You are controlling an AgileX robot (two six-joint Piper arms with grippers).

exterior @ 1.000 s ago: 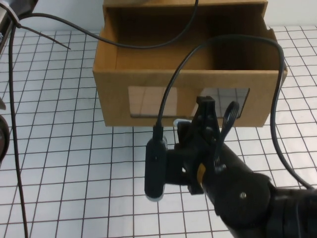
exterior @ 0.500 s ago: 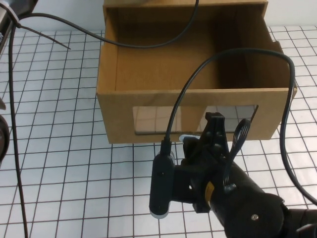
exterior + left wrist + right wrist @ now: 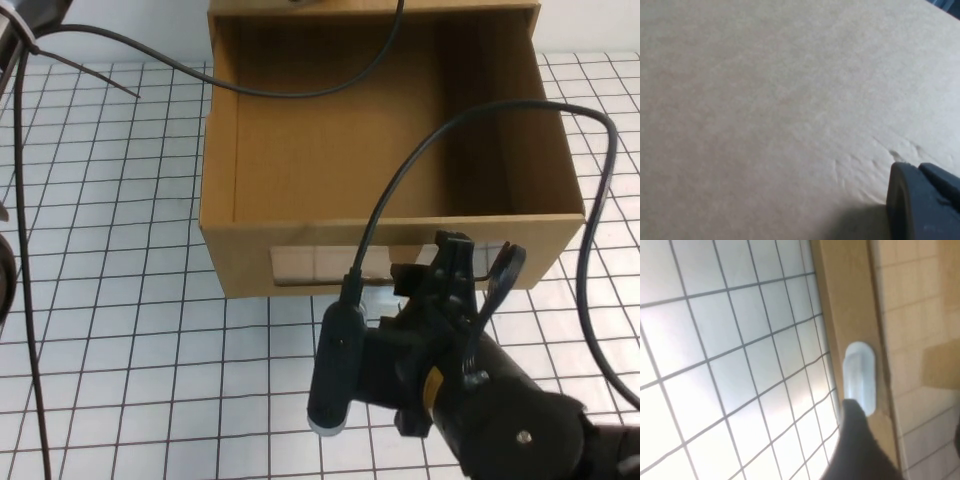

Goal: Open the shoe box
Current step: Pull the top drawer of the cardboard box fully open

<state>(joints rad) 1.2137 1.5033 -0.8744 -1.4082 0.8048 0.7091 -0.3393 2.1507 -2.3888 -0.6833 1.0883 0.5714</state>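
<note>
The brown cardboard shoe box [image 3: 300, 240] stands in the middle of the table, its drawer pulled out toward me and its inside bare. The drawer front has a clear window [image 3: 310, 265] and a small white handle [image 3: 380, 292]. My right gripper [image 3: 480, 252] hovers just in front of that wall, open, with nothing between its fingers. In the right wrist view the handle [image 3: 860, 377] lies just past one dark fingertip [image 3: 855, 425] and is not pinched. My left gripper [image 3: 925, 205] sits close against plain cardboard [image 3: 765, 100]; it is hidden in the high view.
White gridded tabletop [image 3: 120, 330] surrounds the box. Black cables [image 3: 420, 140] loop over the open drawer and run down the left side [image 3: 25, 250]. The right arm's bulky body [image 3: 480, 400] fills the near right corner.
The drawer has slid further out toward me, with the right gripper backing away along with it. The right gripper's jaws have spread apart and let go of the white handle.
</note>
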